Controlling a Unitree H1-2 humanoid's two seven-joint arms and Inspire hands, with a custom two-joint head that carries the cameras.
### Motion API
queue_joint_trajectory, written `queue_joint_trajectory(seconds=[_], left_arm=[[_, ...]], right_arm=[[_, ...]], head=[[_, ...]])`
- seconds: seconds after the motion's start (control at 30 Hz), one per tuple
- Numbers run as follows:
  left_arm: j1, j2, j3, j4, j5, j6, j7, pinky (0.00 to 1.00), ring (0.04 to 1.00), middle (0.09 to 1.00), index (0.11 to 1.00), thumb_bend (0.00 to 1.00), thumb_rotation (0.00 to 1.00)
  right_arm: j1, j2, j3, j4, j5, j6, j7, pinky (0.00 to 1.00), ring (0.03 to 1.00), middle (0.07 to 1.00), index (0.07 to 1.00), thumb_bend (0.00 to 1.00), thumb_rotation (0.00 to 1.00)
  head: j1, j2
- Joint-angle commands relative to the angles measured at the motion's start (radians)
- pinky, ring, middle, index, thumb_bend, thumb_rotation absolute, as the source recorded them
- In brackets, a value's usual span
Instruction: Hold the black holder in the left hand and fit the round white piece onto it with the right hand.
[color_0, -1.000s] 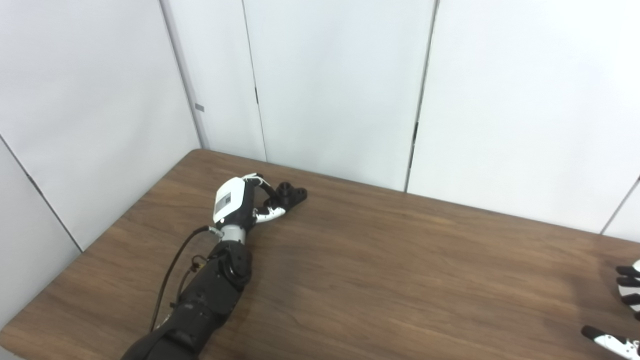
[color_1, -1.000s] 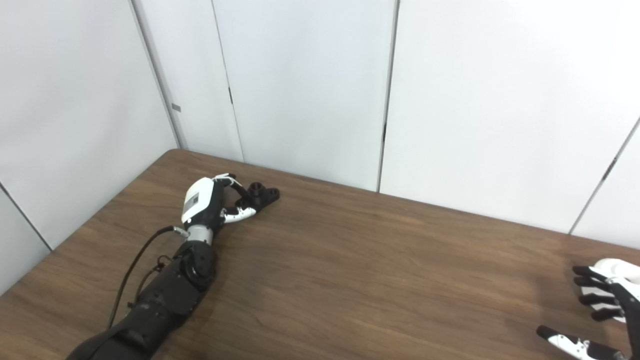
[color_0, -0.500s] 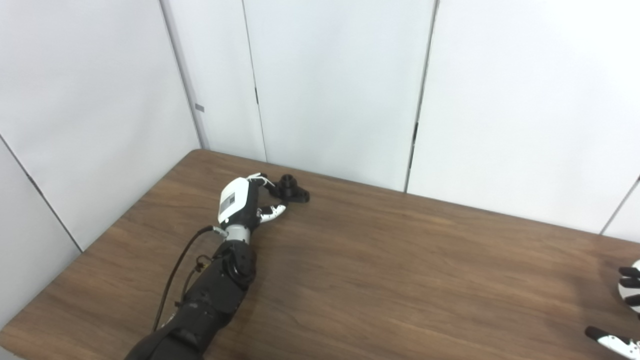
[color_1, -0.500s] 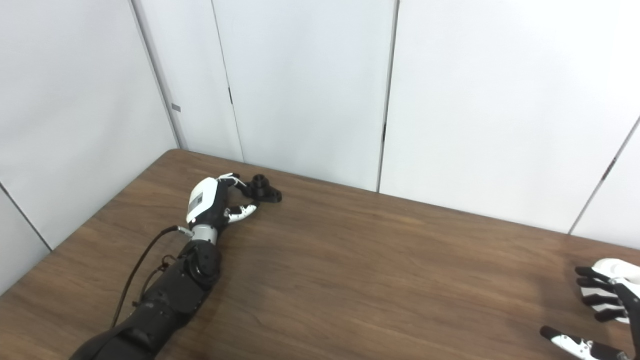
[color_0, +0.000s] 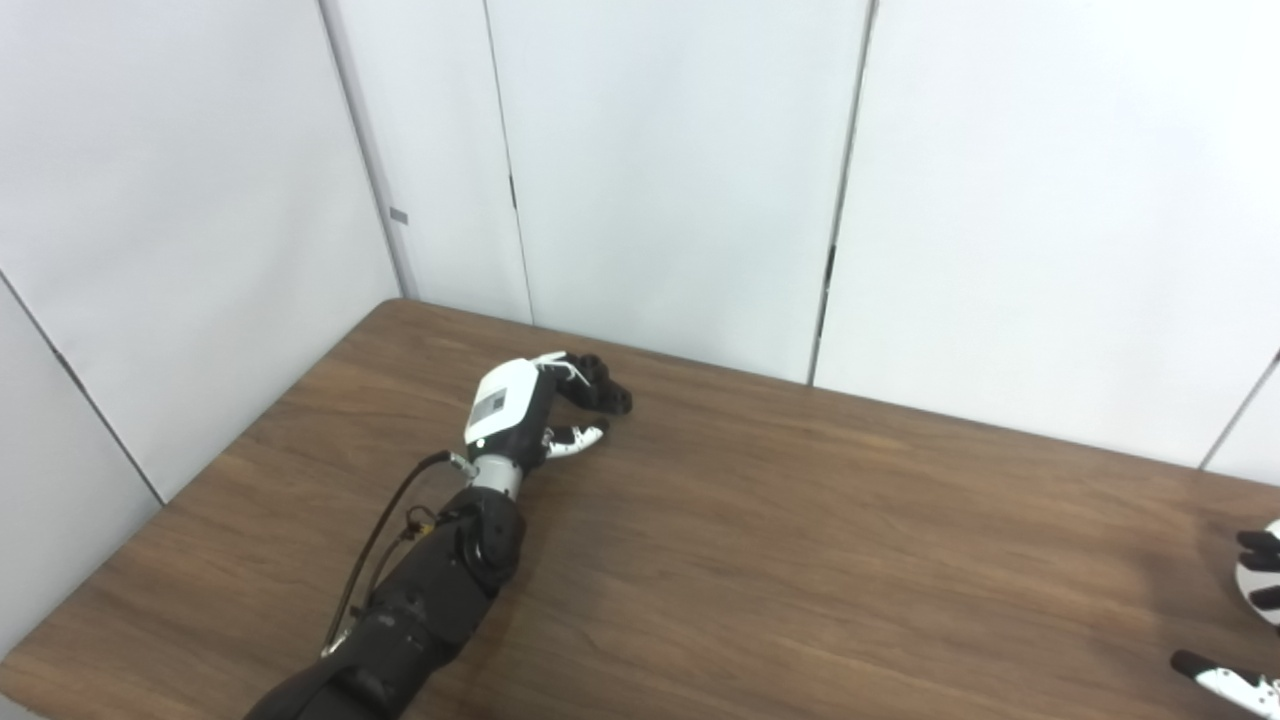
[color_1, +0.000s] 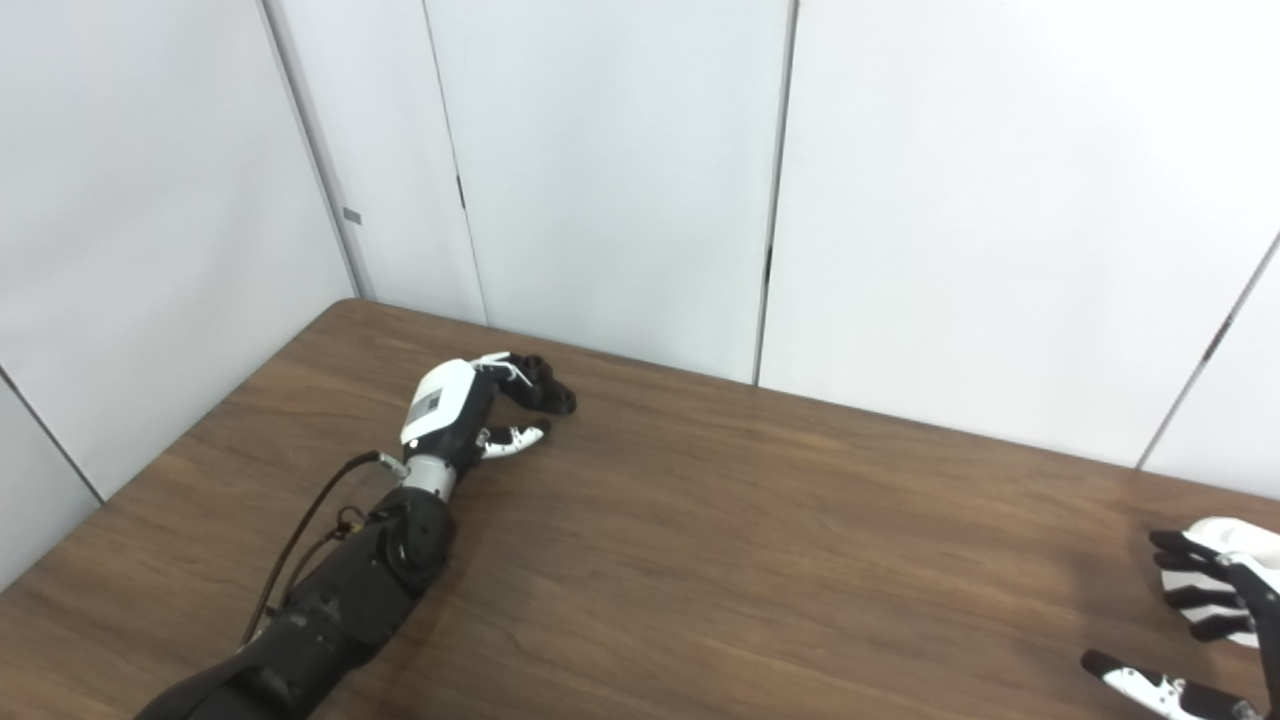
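1. Leftmost, the left hand (color_0: 520, 410) curls its fingers over the small black plastic holder (color_0: 603, 385) on the brown wooden table (color_0: 780, 540), thumb spread apart.
2. Far right, the right hand (color_1: 1215, 625) hovers spread beside the round white piece (color_1: 1230, 535), holding nothing.

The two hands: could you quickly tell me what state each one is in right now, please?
Left hand: fingers reach over the black holder; a firm grip cannot be told.
Right hand: open, fingers spread over the round white piece.
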Motion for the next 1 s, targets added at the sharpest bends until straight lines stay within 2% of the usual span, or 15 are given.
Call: queue_joint_trajectory(seconds=[0.0,0.07,0.27,0.47,0.73,0.97], left_arm=[[0.013,-0.017,-0.007,-0.001,0.000,-0.001,-0.006,0.74,0.885,0.848,0.482,0.52,0.07],[0.011,-0.019,0.002,0.003,-0.006,-0.010,-0.001,0.74,0.883,0.849,0.482,0.52,0.07],[0.020,-0.006,0.018,-0.040,0.003,0.032,-0.013,0.75,0.881,0.853,0.478,0.52,0.07],[0.053,0.028,0.047,-0.114,-0.004,0.020,-0.028,0.76,0.889,0.837,0.475,0.52,0.08],[0.071,0.082,0.103,-0.208,-0.008,0.061,-0.079,0.76,0.897,0.835,0.475,0.52,0.08],[0.040,0.131,0.120,-0.207,0.030,0.074,-0.071,0.74,0.867,0.846,0.487,0.52,0.08]], right_arm=[[-0.038,-0.008,-0.010,-0.035,0.000,-0.005,-0.010,0.49,0.607,0.694,0.717,0.66,0.06],[-0.040,-0.010,-0.009,-0.030,-0.002,-0.009,-0.014,0.49,0.607,0.690,0.714,0.67,0.05],[-0.043,-0.008,-0.010,-0.016,0.007,-0.015,-0.016,0.50,0.611,0.696,0.717,0.67,0.04],[-0.048,-0.004,-0.005,-0.004,0.007,-0.019,-0.018,0.50,0.602,0.691,0.717,0.67,0.03],[-0.051,-0.001,0.000,0.004,0.007,-0.024,-0.018,0.49,0.607,0.696,0.719,0.67,0.00],[-0.048,-0.001,0.002,0.016,0.006,-0.044,-0.030,0.50,0.598,0.689,0.716,0.68,0.00]], head=[[0.002,0.002],[0.003,0.001],[0.010,0.000],[0.020,0.003],[0.025,0.002],[0.032,0.006]])
